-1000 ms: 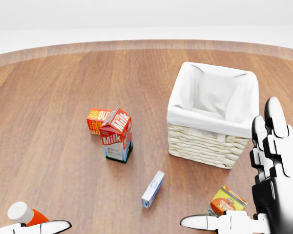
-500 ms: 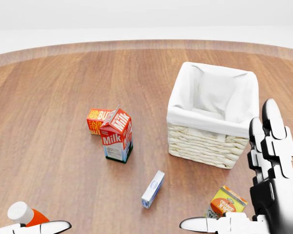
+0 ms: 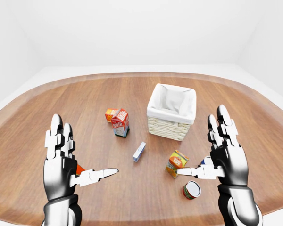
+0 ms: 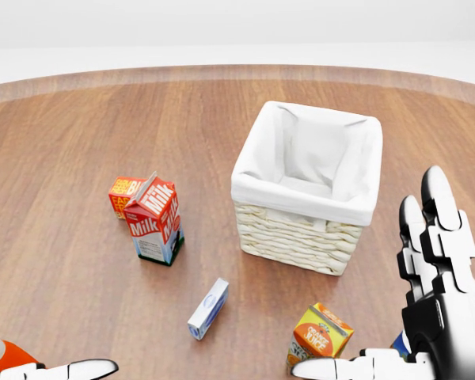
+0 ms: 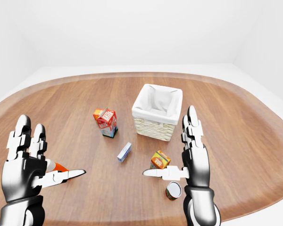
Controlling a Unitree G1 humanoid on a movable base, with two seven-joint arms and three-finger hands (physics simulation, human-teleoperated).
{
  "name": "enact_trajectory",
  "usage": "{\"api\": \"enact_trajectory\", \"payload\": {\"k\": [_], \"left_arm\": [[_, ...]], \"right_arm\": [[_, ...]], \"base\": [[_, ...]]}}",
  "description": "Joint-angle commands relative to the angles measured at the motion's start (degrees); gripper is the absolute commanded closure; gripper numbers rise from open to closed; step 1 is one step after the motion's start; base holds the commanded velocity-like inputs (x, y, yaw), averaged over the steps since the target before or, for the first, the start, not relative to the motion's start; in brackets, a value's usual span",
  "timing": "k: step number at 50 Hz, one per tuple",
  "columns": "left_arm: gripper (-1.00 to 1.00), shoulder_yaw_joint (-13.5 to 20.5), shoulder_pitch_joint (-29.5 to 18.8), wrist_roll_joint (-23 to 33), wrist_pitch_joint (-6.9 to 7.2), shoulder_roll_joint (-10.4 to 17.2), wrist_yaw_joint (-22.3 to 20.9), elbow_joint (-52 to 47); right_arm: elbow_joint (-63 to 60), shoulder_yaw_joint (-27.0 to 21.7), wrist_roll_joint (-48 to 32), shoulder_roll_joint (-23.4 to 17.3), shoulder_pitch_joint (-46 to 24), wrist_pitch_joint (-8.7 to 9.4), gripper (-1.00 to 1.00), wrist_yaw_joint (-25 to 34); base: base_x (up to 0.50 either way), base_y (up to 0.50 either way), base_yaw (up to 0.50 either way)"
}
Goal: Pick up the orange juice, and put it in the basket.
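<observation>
The orange juice carton (image 4: 321,336) lies tilted on the wooden table, below the basket in the head view and just above my right thumb. It also shows in the left-eye view (image 3: 176,162). The wicker basket (image 4: 293,236) with a white cloth liner stands upright and empty, above the carton. My right hand (image 3: 208,149) is open, fingers spread upward, thumb pointing left below the carton and apart from it. My left hand (image 3: 80,150) is open and empty at the lower left.
A milk carton (image 4: 156,218) stands left of the basket, with an orange box (image 4: 124,194) behind it. A small blue-white box (image 4: 208,307) lies below them. A can (image 3: 192,189) lies under the right hand. A red bottle (image 5: 56,166) lies by the left hand.
The whole head view has shifted: basket, cartons and boxes now sit further left in the picture. Both hands stay open and nearly in place.
</observation>
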Motion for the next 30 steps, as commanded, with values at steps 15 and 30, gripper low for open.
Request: {"api": "enact_trajectory", "payload": {"k": [15,30], "left_arm": [[-1.0,-0.3,0.21,-0.07,-0.1,0.33,0.33,-0.05],[-1.0,0.47,0.53,-0.26,-0.16,-0.01,0.03,-0.39]], "right_arm": [[1.51,-0.81,-0.05,0.31,-0.84,0.0,-1.0,-0.36],[3.78,0.65,-3.58,-0.85,-2.53,0.0,-1.0,0.25]], "base": [[0.0,0.0,0.0],[0.0,0.0,0.0]]}}
